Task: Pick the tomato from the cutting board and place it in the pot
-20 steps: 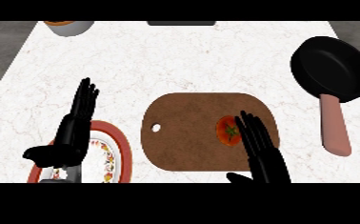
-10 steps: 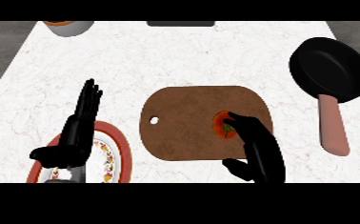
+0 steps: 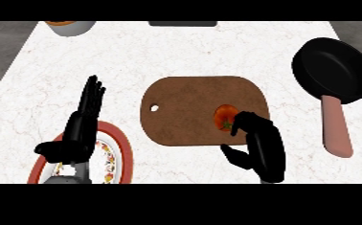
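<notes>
Right hand (image 3: 260, 145), black and curled, sits at the near right corner of the brown wooden cutting board (image 3: 187, 106), its fingers bent over the near right side of the small red tomato (image 3: 225, 117) with the green stem. Fingertips touch the fruit's right flank; the thumb sticks out to the left, nearer than the fruit and not yet against it, so I read this as a grip forming, not a closed one. Most of the tomato shows on the far left of the fingers, resting on the board.

To do this step well, the thumb needs to come in under the tomato's near left side so the round fruit is pinched across its middle and not nudged; a one-sided push would likely roll it across the smooth board. Then a straight lift before any sideways travel.

Out to the far right waits the black round pot with the pink handle (image 3: 331, 75), its handle pointing toward the near edge, well apart from the board. The carry goes right and away, and the release should come over the black bowl, not the handle.

Over on the near left, the left hand (image 3: 78, 128) rests flat with straight fingers pointing away, above the red-rimmed patterned plate (image 3: 120, 147). A grey bowl (image 3: 69, 27) sits far left.
</notes>
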You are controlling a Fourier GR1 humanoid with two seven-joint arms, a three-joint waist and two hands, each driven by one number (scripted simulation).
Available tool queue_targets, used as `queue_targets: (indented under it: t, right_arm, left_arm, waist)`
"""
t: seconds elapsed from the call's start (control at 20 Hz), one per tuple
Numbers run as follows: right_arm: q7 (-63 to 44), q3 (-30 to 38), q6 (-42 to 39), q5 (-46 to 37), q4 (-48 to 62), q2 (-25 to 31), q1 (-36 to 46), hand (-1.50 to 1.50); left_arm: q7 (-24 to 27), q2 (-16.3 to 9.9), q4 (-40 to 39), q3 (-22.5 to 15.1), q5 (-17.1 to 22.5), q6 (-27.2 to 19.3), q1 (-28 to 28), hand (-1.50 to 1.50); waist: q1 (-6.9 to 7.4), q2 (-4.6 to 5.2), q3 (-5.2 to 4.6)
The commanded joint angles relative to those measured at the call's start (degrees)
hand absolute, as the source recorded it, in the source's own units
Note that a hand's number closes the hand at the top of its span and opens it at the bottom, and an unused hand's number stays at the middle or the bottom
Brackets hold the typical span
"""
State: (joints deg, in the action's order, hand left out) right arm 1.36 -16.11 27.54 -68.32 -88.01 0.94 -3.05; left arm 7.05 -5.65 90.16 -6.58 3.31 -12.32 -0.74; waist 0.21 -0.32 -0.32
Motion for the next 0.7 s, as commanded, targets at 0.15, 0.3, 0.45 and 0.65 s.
queue_targets:
  t: [0.15,0.3,0.45,0.65]
  right_arm:
    - [-21.6,13.0,-17.4,2.2,10.2,-0.9,13.4,1.5]
    - [-30.4,17.0,-24.4,-0.6,13.5,-0.3,22.9,1.5]
    - [-38.0,20.7,-28.3,-3.1,19.0,1.6,36.0,1.5]
    - [-42.9,23.6,-26.2,-6.7,29.2,4.3,50.4,1.5]
  left_arm:
    - [0.0,0.0,0.4,-1.5,0.0,1.6,-1.8,0.0]
    - [-0.5,0.0,0.3,-1.8,-0.2,1.9,-3.1,0.0]
    - [-1.6,0.6,-0.5,-2.5,-0.4,1.9,-4.1,0.0]
    - [-1.9,0.1,0.4,-2.2,-0.2,2.1,-3.8,0.0]
  waist:
    - [4.17,2.97,-0.12]
    - [5.58,2.51,-0.09]
    - [5.9,2.1,0.11]
    - [6.36,1.94,0.29]
